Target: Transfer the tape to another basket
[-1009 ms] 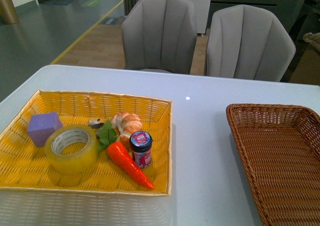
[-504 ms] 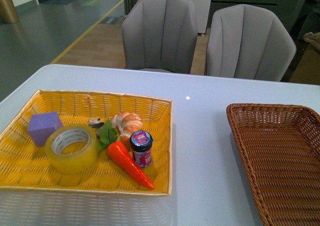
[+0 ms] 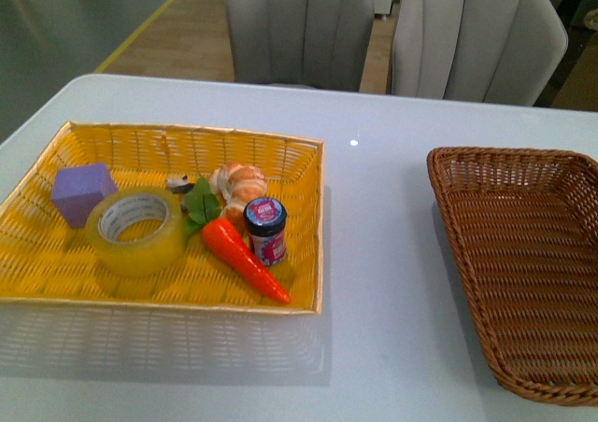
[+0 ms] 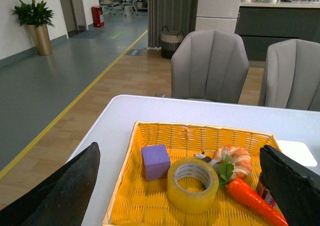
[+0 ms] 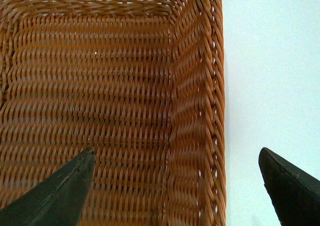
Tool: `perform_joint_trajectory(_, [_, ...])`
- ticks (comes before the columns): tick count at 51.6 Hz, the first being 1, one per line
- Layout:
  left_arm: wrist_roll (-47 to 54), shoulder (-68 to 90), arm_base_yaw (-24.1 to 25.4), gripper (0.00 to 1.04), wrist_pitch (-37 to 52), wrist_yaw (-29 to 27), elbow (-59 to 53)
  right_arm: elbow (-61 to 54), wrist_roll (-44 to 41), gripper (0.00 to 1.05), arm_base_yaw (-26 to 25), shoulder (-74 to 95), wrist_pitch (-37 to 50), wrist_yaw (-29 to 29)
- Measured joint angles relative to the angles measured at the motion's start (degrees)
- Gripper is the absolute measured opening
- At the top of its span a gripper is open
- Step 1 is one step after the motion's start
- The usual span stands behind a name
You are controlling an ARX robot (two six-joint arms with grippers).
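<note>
The tape (image 3: pixel 136 232), a yellowish translucent roll with a white core, lies flat in the bright yellow woven basket (image 3: pixel 290 143) on the left of the table. In the left wrist view the tape (image 4: pixel 192 184) shows between my left gripper's (image 4: pixel 182 186) two black fingers, which stand wide apart and well above it. The dark brown wicker basket (image 3: pixel 439 189) stands at the right, with nothing in it. My right gripper (image 5: pixel 182 188) hangs open over that brown basket's rim (image 5: pixel 200 116), holding nothing. Neither arm shows in the front view.
Beside the tape in the yellow basket lie a purple cube (image 3: pixel 82 191), a toy shrimp (image 3: pixel 238 184), a carrot with green leaves (image 3: pixel 243 258) and a small dark-lidded jar (image 3: pixel 266 230). Two grey chairs (image 3: pixel 299 25) stand behind the white table (image 3: pixel 378 254).
The front camera's view has tilted down: both baskets and the chairs sit higher in the picture now. Nothing in the baskets has moved.
</note>
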Motion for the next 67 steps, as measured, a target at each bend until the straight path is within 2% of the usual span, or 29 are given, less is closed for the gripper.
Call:
perform_joint_trajectory(10, [0.00, 0.00, 0.00, 0.96, 0.00, 0.00, 0.00, 5.55, 2.86, 0.96, 0.94, 5.27, -1.77, 2.93])
perform_joint_trajectory(26, [0.00, 0.00, 0.00, 0.96, 0.00, 0.00, 0.00, 7.78, 5.29, 0.96, 1.75, 10.91, -2.19, 6.64])
perform_joint_trajectory(27, [0.00, 0.00, 0.00, 0.96, 0.00, 0.00, 0.00, 7.78, 5.55, 0.94, 1.86, 11.17, -2.23, 6.84])
perform_joint_trajectory(32, [0.00, 0.00, 0.00, 0.96, 0.00, 0.00, 0.00, 7.69, 6.45, 0.74, 2.67, 12.50, -2.23, 7.32])
perform_joint_trajectory(42, [0.00, 0.00, 0.00, 0.96, 0.00, 0.00, 0.00, 6.32, 7.58, 0.46, 4.52, 12.48, -2.05, 7.87])
perform_joint_trajectory(47, [0.00, 0.02, -0.02, 0.96, 0.00, 0.00, 0.00, 5.33, 9.07, 0.30, 6.29, 12.39, -2.01, 8.09])
perform_joint_trajectory(50, [0.02, 0.00, 0.00, 0.96, 0.00, 0.00, 0.00, 4.72, 10.38, 0.17, 8.09, 12.02, -1.79, 8.00])
perform_joint_trajectory(54, [0.00, 0.00, 0.00, 0.96, 0.00, 0.00, 0.00, 4.50, 12.61, 0.06, 9.81, 11.50, -1.64, 8.09])
perform_joint_trajectory(67, [0.00, 0.00, -0.02, 0.96, 0.00, 0.00, 0.00, 3.72, 15.06, 0.04, 13.42, 10.99, -0.66, 8.28])
